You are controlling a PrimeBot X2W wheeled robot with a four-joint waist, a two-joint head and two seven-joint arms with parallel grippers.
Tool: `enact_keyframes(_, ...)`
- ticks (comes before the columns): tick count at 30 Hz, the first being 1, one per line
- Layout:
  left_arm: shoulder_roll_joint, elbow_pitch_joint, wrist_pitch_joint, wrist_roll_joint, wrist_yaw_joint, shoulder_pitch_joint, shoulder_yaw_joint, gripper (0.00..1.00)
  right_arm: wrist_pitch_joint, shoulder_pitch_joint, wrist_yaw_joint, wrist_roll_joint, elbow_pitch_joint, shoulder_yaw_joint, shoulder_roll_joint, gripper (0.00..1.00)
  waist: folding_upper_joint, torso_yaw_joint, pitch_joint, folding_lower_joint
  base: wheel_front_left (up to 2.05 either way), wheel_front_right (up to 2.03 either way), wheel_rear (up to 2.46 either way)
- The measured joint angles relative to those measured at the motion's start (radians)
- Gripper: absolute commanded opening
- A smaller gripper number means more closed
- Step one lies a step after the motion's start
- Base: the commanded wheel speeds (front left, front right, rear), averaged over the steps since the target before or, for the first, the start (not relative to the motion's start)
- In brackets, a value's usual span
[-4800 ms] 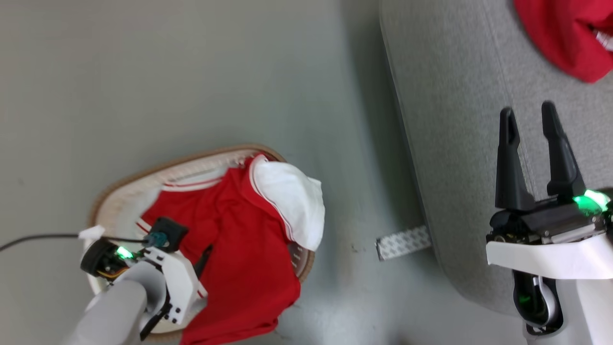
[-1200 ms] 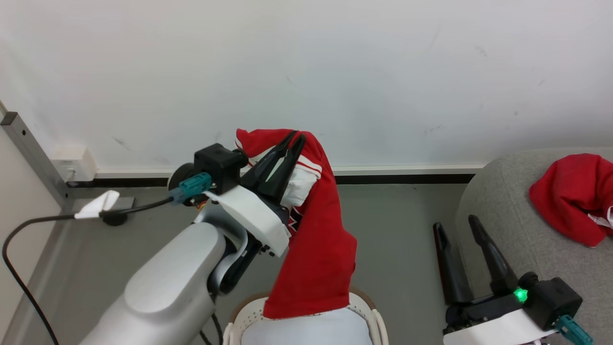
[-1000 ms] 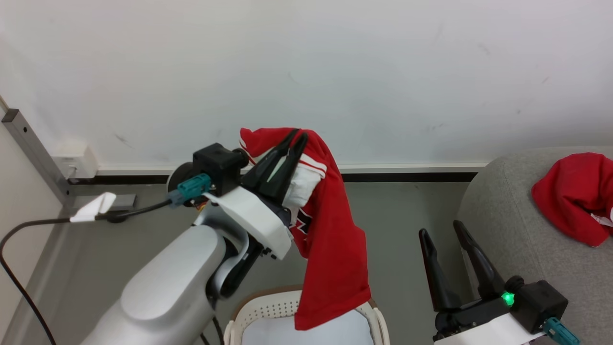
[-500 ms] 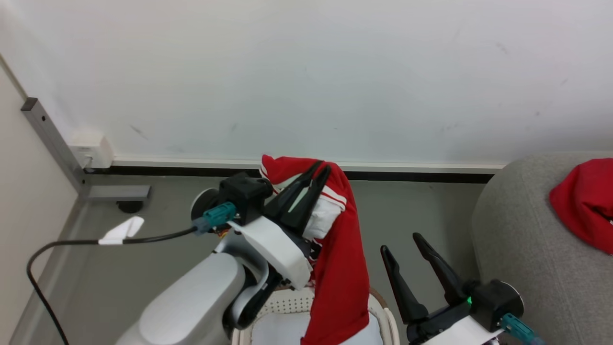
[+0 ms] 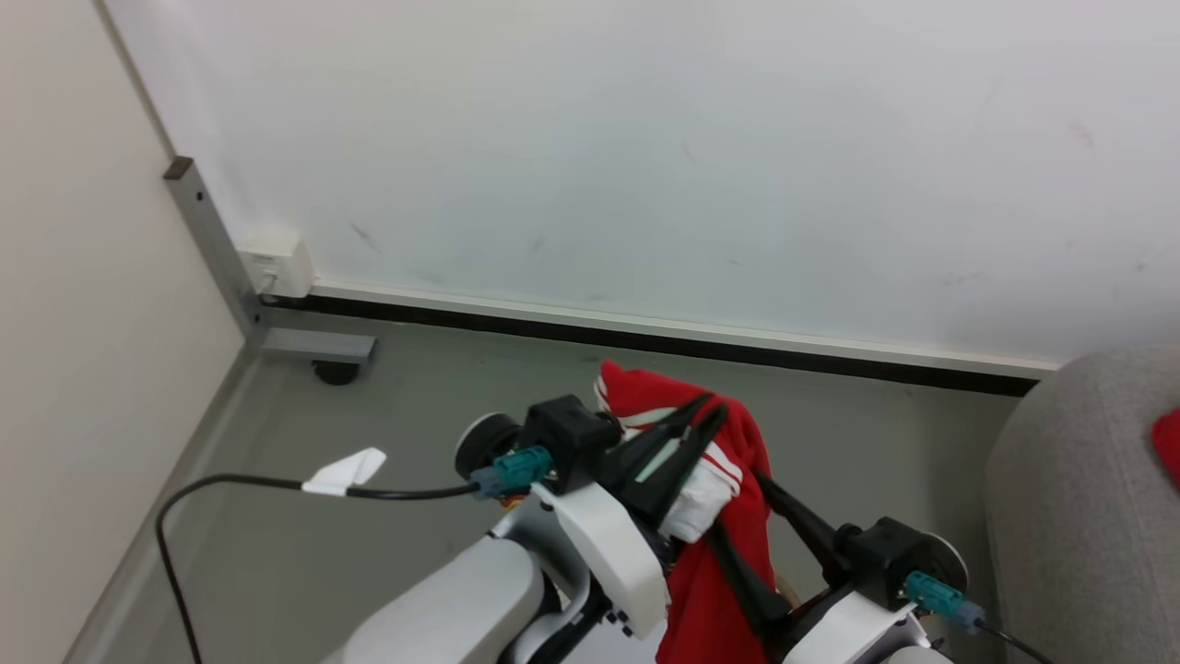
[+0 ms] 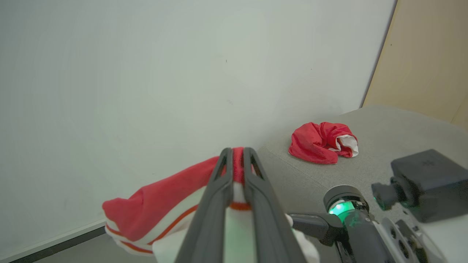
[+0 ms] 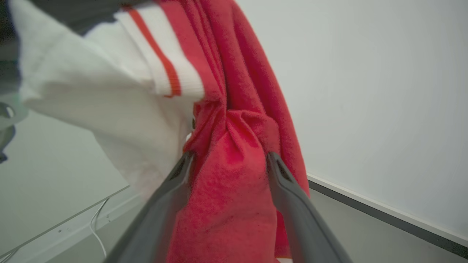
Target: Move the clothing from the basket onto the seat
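Note:
My left gripper (image 5: 714, 406) is shut on the clothing (image 5: 728, 572), a red garment with a white, red-striped sleeve, and holds it up in the air. In the left wrist view the fabric (image 6: 164, 197) bunches between that gripper's (image 6: 237, 151) closed fingers. My right gripper (image 5: 737, 503) is open, with one finger on each side of the hanging red cloth (image 7: 226, 182); the right wrist view shows the same straddle (image 7: 230, 157). The grey seat (image 5: 1060, 498) is at the right, with another red garment (image 6: 321, 142) lying on it (image 6: 384, 128). The basket is hidden below my arms.
A white wall with a dark baseboard (image 5: 645, 327) runs across ahead. A grey metal post (image 5: 207, 240) and a white box (image 5: 277, 267) stand in the left corner. A black cable with a white tag (image 5: 346, 470) trails over the grey floor (image 5: 415, 397).
The camera has tilted and swung away from the basket and seat. My right gripper has come left to straddle the hanging garment. The left gripper still grips the garment.

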Motion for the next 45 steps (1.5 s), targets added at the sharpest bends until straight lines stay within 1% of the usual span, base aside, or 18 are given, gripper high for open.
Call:
enact_keyframes(8,-0.03,-0.003,0.013,0.01,-0.023,0.002,-0.05,0.0,0.0,-0.079,0.0,0.117,0.154,0.151,-0.005,1.0,0.0,0.06,-0.005,0.0,0.0,0.0,0.0)
enact_keyframes(14,-0.037,-0.009,0.018,0.012,-0.027,0.0,-0.062,0.0,0.0,-0.132,0.0,0.159,0.239,0.188,0.012,1.0,0.0,0.087,-0.001,0.0,0.0,0.0,0.0)
enact_keyframes(15,-0.036,-0.009,0.018,0.012,-0.026,0.0,-0.062,0.0,0.0,-0.136,0.0,0.162,0.249,0.188,0.016,0.28,0.0,0.09,0.0,0.0,0.0,0.0,0.0)
enact_keyframes(16,-0.035,-0.009,0.018,0.012,-0.026,0.0,-0.062,0.0,0.0,-0.138,0.0,0.166,0.255,0.188,0.02,0.0,0.0,0.093,0.0,0.0,0.0,0.0,0.0)
enact_keyframes(22,-0.026,-0.001,0.009,0.008,-0.022,-0.001,-0.051,0.0,0.0,-0.147,0.0,0.167,0.261,0.177,0.03,0.0,0.0,0.095,0.002,0.0,0.0,0.0,0.0)
enact_keyframes(30,-0.013,0.005,0.002,0.004,-0.013,-0.001,-0.04,0.0,0.0,-0.135,0.0,0.154,0.239,0.151,0.03,0.0,-0.0001,0.073,0.004,0.0,0.0,0.0,0.0)
enact_keyframes(34,-0.005,0.007,0.0,0.002,-0.007,-0.001,-0.039,0.0,0.0,-0.127,0.0,0.138,0.218,0.117,0.029,0.0,0.0,0.06,0.005,0.0,0.0,0.0,0.0)
enact_keyframes(37,-0.003,0.007,0.003,0.002,-0.014,0.001,-0.053,0.0,0.0,-0.12,0.0,0.124,0.194,0.075,0.026,0.0,0.0,0.05,0.006,0.0,0.0,0.0,0.0)
enact_keyframes(38,-0.003,0.006,0.003,0.002,-0.015,0.001,-0.056,0.04,0.0,-0.116,0.0,0.118,0.186,0.06,0.024,0.0,-0.0001,0.045,0.006,0.0,0.0,0.0,0.0)
enact_keyframes(39,-0.003,0.005,0.003,0.002,-0.015,0.003,-0.058,0.35,0.0,-0.11,0.0,0.111,0.177,0.043,0.023,0.0,-0.0001,0.04,0.007,0.0,0.0,0.0,0.0)
enact_keyframes(40,-0.004,0.003,0.002,0.001,-0.015,0.004,-0.058,0.75,0.0,-0.106,0.0,0.105,0.169,0.029,0.021,0.0,0.0,0.035,0.007,0.0,0.0,0.0,0.0)
enact_keyframes(41,-0.005,0.001,0.001,-0.003,-0.016,0.006,-0.058,1.0,0.001,-0.104,0.0,0.098,0.161,0.014,0.017,0.0,0.0,0.029,0.007,0.0,0.0,0.0,0.0)
enact_keyframes(45,-0.003,-0.003,-0.003,-0.006,-0.019,0.015,-0.06,1.0,0.001,-0.091,0.0,0.06,0.128,-0.034,0.004,0.0,0.0,-0.004,0.009,0.0,0.0,0.0,0.0)
